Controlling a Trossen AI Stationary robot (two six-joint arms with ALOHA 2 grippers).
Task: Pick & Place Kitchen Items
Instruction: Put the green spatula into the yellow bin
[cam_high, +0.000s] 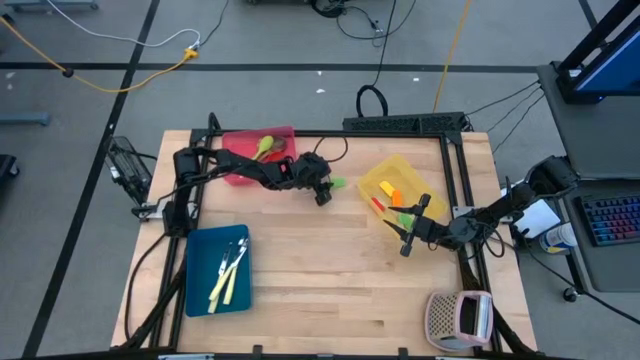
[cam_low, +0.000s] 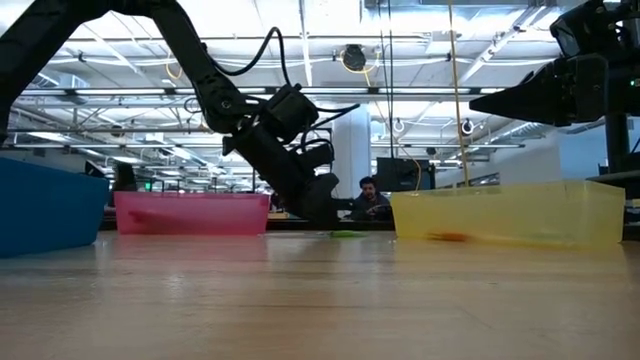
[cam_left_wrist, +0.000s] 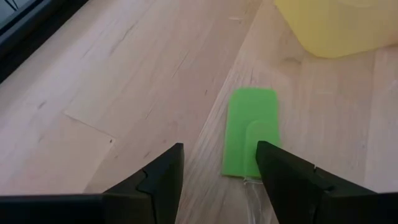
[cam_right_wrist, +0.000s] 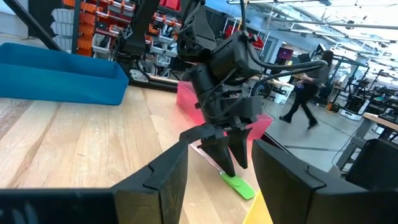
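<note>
A spatula with a green head and a clear handle lies flat on the wood table between the red tray and the yellow tray. My left gripper is open just above it, slanting down. One finger stands over the near end of the head, and most of the head lies ahead of the fingertips. The right wrist view shows the same spatula under my left gripper. My right gripper waits open and level at the yellow tray's near side. It holds nothing.
The red tray holds a green spoon. Orange and red utensils lie in the yellow tray. The blue tray at the near left holds cream-handled knives. A pinkish perforated box sits at the near right. People move in the room behind.
</note>
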